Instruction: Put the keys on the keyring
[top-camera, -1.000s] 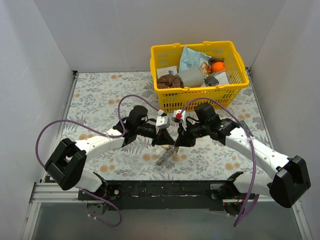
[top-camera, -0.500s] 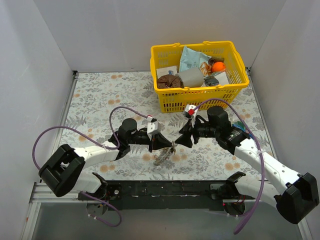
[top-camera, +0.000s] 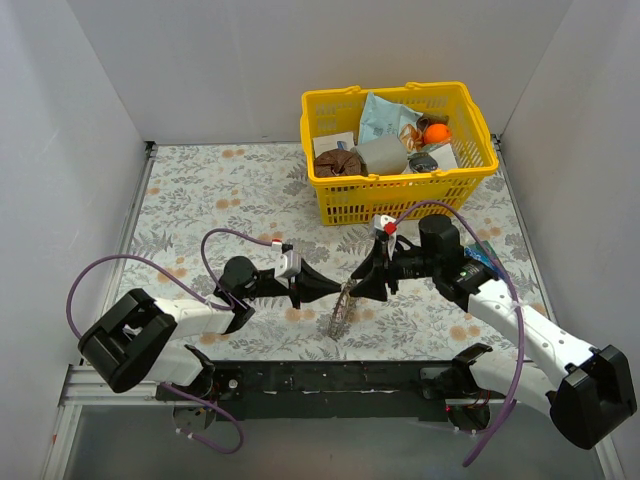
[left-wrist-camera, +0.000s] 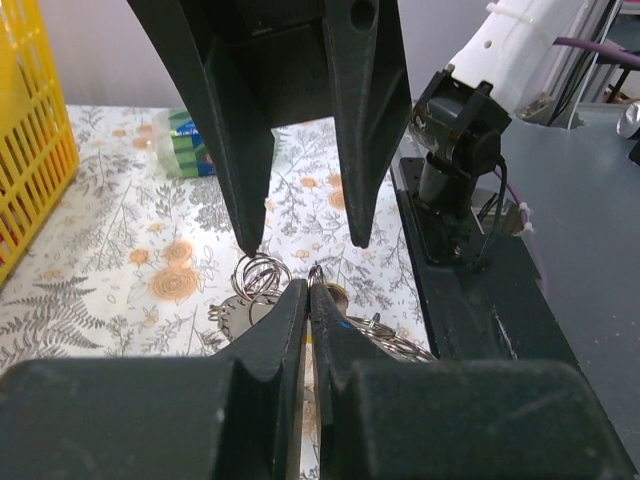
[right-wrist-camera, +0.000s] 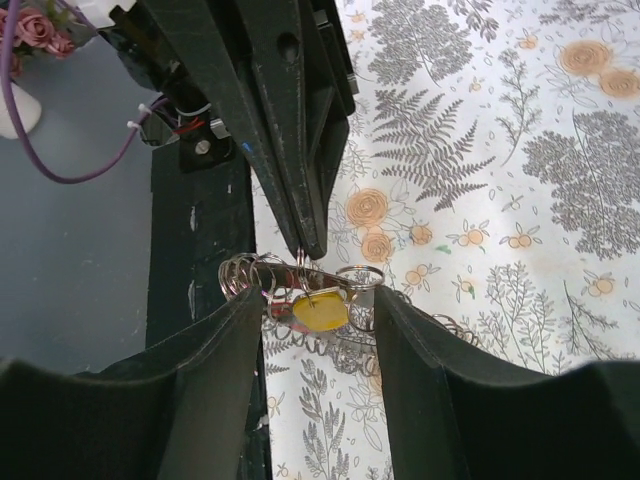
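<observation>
The keyring (right-wrist-camera: 286, 275), a shiny band seen edge-on with several small split rings on it, sits just past the tips of my right gripper (right-wrist-camera: 315, 300), which is open wide on either side of it. A yellow-headed key (right-wrist-camera: 320, 312) and a sliver of a red one (right-wrist-camera: 291, 326) hang from it. My left gripper (left-wrist-camera: 309, 290) is shut on a small split ring (left-wrist-camera: 316, 274) of the bunch. In the top view the bunch (top-camera: 338, 315) hangs between the left gripper (top-camera: 328, 286) and the right gripper (top-camera: 354, 285).
A yellow basket (top-camera: 400, 192) full of odds and ends stands at the back right. A green-blue packet (top-camera: 482, 256) lies beside my right arm. The black base rail (top-camera: 330, 380) runs along the near edge, close below the bunch.
My left gripper has risen slightly. The right gripper moved slightly upwards. The bunch has turned from slanted to nearly upright between the two grippers.
</observation>
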